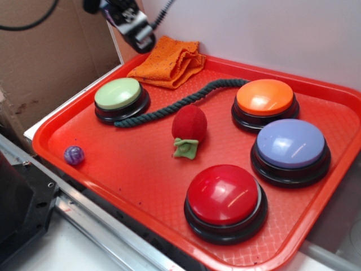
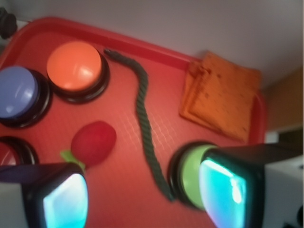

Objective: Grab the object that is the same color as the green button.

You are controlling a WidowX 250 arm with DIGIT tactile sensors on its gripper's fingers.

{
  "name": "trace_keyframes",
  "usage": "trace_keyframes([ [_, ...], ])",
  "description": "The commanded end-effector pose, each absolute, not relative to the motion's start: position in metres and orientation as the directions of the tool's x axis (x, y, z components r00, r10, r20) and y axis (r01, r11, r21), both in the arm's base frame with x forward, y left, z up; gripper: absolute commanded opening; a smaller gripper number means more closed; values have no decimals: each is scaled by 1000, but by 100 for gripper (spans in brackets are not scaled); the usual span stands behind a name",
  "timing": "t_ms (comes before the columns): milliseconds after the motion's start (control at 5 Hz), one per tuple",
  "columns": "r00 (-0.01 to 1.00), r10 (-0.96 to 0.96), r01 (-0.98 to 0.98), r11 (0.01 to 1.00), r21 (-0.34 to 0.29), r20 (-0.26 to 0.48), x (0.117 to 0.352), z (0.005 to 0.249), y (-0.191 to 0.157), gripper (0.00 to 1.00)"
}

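Between buttons, rope (image 1: 179, 104) diagonally lengthwise.

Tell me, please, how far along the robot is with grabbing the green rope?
Nothing looks done yet: the dark green rope lies flat on the red tray, one end beside the green button. The gripper hovers open above it, holding nothing. Descending, closing on the rope and lifting all remain.

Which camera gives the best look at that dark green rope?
The exterior view: the dark green rope shows sharp and whole, running from the green button toward the orange button. The wrist view shows it blurrier, its near end close to a claw finger.
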State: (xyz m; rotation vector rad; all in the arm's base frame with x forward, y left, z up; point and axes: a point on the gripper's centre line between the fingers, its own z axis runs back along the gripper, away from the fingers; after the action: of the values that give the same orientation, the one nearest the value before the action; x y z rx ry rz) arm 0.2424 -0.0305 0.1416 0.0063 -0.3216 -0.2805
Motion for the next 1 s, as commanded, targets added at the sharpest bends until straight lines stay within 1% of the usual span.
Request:
trace_keyframes([
  [0, 923, -226, 221, 974, 51, 311, 268, 116, -25, 100],
  [400, 938, -207, 196, 978, 66, 279, 293, 79, -22, 100],
  [600, 943, -213, 205, 977, 57, 257, 304, 57, -23, 100],
  [800, 945, -232, 221, 973, 72, 230, 310, 42, -25, 100],
])
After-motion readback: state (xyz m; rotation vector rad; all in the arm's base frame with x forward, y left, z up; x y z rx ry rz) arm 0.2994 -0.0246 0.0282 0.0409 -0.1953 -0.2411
